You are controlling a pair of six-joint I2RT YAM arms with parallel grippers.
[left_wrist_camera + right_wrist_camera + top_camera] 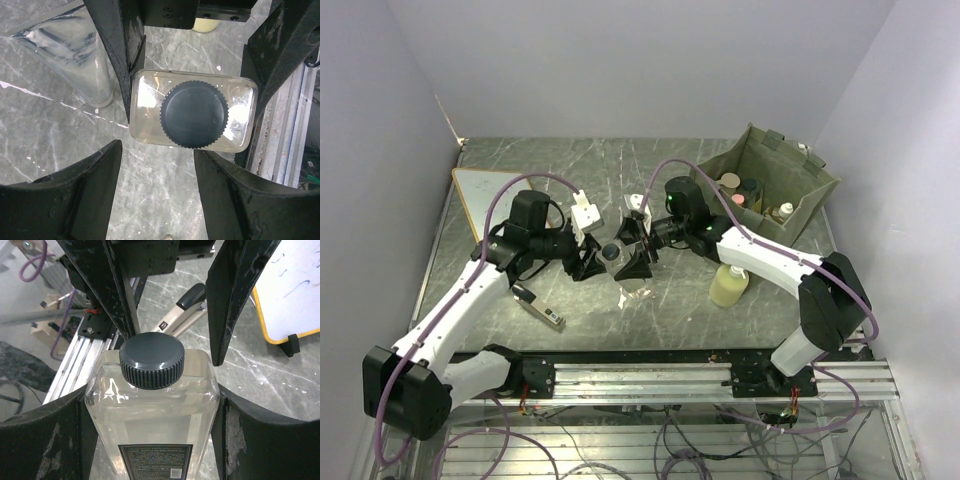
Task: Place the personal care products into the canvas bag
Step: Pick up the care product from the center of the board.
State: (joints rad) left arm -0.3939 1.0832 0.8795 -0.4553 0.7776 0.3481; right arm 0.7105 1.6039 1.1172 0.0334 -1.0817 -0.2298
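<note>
Top external view shows the canvas bag (807, 208) at the far right of the worktop (620, 170) with several bottles already inside; a pale yellow-green bottle (728, 286) stands outside it near the right arm, and a black-capped clear bottle (611, 252) sits mid-worktop between the two arms. The right pincer (636, 258) is clamped wide across that clear bottle's body; the left pincer (590, 260) stands about half open at its capped end, fingers flanking it without gripping. I'd judge the job past halfway; these two bottles and a clear, silver-ended tube are left to bag.
</note>
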